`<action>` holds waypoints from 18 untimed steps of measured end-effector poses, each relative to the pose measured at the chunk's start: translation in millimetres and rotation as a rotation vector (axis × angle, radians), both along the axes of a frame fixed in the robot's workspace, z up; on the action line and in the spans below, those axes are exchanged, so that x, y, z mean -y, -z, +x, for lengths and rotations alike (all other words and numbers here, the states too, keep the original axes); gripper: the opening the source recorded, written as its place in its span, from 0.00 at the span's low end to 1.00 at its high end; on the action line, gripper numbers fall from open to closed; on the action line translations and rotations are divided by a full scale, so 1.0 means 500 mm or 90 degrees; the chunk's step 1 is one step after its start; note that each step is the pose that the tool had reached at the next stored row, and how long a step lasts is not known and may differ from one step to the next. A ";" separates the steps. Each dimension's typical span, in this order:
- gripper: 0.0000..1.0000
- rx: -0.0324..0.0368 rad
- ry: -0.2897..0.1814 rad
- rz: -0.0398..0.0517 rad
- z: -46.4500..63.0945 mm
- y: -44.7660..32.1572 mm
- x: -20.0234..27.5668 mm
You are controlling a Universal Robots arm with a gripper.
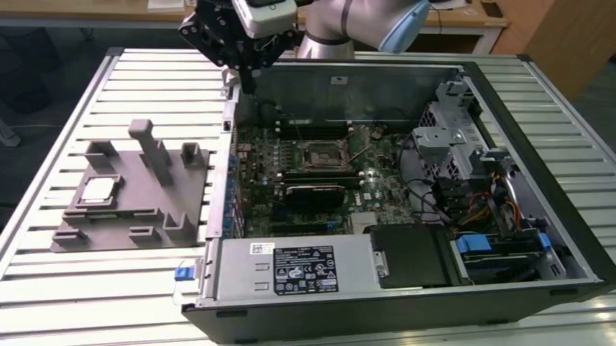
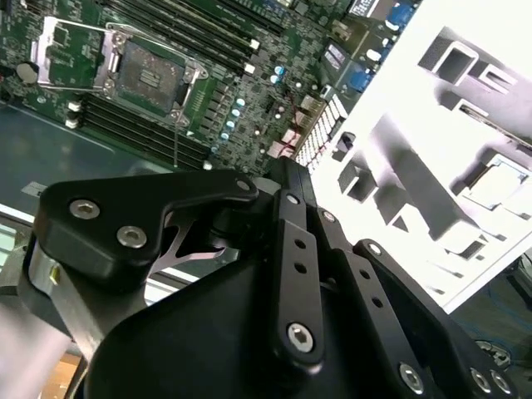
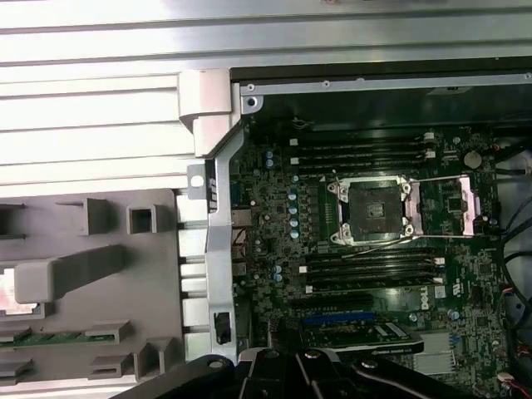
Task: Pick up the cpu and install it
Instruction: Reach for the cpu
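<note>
The cpu (image 1: 99, 189) lay flat in a recess of the grey fixture (image 1: 125, 216), which rested on the slatted table (image 1: 58, 288) to the exterior view's left of the open computer case (image 1: 385, 317). The gripper (image 1: 247, 81) hung well apart from the chip, above the case's far wall; it was closed and empty. On the motherboard (image 1: 380, 194), the CPU socket (image 1: 321, 153) sat with its load plate swung open.

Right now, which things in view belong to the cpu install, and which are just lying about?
Part of the job: the cpu, lying on the grey fixture; the open socket; the gripper, over a corner of the computer case.
Just lying about: power supply, drive cage, cable bundle.
</note>
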State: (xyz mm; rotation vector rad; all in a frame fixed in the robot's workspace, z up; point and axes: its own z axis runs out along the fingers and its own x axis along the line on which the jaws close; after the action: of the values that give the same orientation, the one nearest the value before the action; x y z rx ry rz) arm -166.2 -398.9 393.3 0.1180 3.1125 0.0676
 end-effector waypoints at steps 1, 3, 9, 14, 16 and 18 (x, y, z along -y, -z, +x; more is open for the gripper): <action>0.11 0.0000 0.000 0.0000 -0.004 0.000 0.0000; 0.11 0.0000 0.000 0.0000 -0.013 0.000 0.0000; 0.11 0.0000 0.000 0.0000 -0.037 0.001 0.0000; 0.11 0.0000 0.000 0.0000 -0.054 0.002 0.0000; 0.11 0.0001 0.000 0.0000 -0.062 0.002 0.0000; 0.11 0.0000 0.000 0.0000 -0.070 0.003 0.0000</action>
State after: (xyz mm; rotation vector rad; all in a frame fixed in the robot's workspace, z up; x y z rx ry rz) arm -201.1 -398.9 392.0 0.1180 3.1125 0.0676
